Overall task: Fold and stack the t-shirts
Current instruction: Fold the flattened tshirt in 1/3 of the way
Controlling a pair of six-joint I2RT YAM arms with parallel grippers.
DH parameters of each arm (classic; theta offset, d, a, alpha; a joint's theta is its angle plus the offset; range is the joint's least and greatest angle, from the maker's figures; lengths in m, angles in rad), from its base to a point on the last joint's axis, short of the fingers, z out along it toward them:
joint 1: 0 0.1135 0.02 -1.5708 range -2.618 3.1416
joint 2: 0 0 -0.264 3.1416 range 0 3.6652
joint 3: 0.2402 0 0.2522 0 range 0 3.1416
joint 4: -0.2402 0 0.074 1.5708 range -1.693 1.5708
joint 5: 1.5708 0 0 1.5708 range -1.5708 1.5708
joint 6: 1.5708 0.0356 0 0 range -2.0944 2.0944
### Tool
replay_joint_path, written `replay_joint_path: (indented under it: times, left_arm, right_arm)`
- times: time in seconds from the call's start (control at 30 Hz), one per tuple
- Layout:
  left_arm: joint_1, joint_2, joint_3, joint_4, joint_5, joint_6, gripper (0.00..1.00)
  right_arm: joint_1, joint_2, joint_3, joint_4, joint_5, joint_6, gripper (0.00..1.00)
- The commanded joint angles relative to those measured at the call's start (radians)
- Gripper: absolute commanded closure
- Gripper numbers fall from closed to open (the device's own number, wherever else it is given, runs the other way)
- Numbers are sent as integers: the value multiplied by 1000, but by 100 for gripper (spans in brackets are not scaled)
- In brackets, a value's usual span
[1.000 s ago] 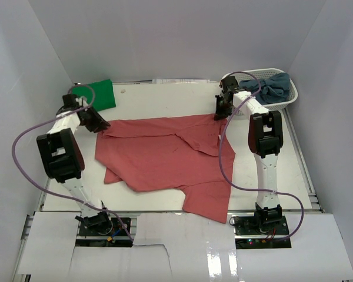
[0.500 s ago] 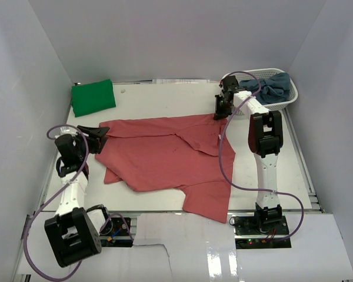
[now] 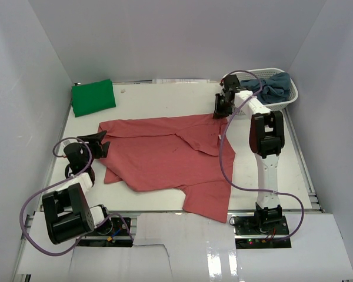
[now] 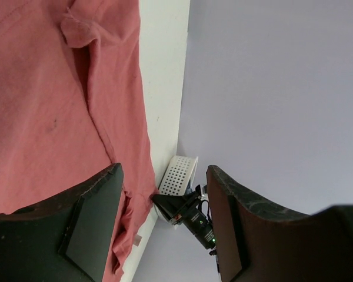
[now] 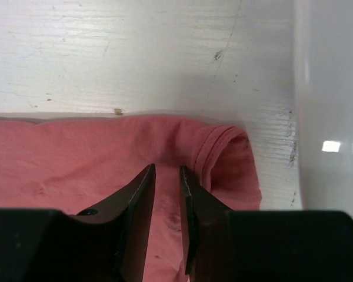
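The salmon-red t-shirt [image 3: 165,154] lies spread and rumpled across the table's middle, one part hanging over the near edge. It also shows in the left wrist view [image 4: 53,100] and right wrist view [image 5: 94,153]. My left gripper [image 3: 99,143] is open and empty, just off the shirt's left edge, its jaws wide apart [image 4: 163,170]. My right gripper [image 3: 222,108] is over the shirt's far right sleeve [image 5: 235,158], its jaws a narrow gap apart [image 5: 166,170] with flat cloth showing between. The folded green t-shirt [image 3: 93,97] lies at the far left. Grey-blue t-shirts [image 3: 273,85] fill the basket.
The white lattice basket [image 3: 289,101] stands at the far right corner, also seen in the left wrist view [image 4: 179,175]. Grey walls close the table on the left, back and right. Bare white table [image 3: 165,100] lies beyond the red shirt.
My left arm has lifted and turned, its gripper still by the red shirt's left edge. The right arm and the shirt stay put.
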Motion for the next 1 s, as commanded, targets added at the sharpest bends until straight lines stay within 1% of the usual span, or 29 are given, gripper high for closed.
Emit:
replay_joint_path:
  times: [0.0,0.03,0.1,0.13,0.27,0.37,0.4,0.5,0.6,0.8,0.9,0.93,0.97]
  left_arm:
    - [-15,-4,19,106,-53,-26,31]
    - [-18,-1,22,107,-61,-25,31]
    - [-29,16,31,110,-79,-26,31]
    - [-37,25,36,119,-82,-29,31]
    - [-67,74,55,147,-113,-45,30]
    - [-95,104,68,172,-130,-57,30]
    - [-100,113,71,176,-139,-55,30]
    - [-113,120,88,184,-147,-48,30]
    - [-120,125,101,185,-145,-25,30]
    - [-126,128,105,187,-151,7,30]
    - [-135,139,111,195,-135,18,31]
    - [-144,139,123,195,-122,30,31]
    - [-153,136,137,195,-115,87,31]
  right_arm:
    - [22,-103,59,-11,-12,9,70]
    - [51,-118,72,-16,-16,9,68]
    - [106,-132,110,-17,-24,11,57]
    - [128,-132,124,-13,-37,17,48]
    - [220,-103,194,22,-133,52,41]
    - [283,-42,239,41,-194,67,36]
    - [311,-9,265,42,-217,74,36]
    - [363,39,276,78,-248,68,35]
    - [400,81,285,99,-254,58,34]
    - [426,144,314,55,-185,25,34]
    - [426,109,273,44,-151,5,34]
    - [424,90,220,52,-145,-8,34]
    - [424,66,187,62,-142,-15,34]
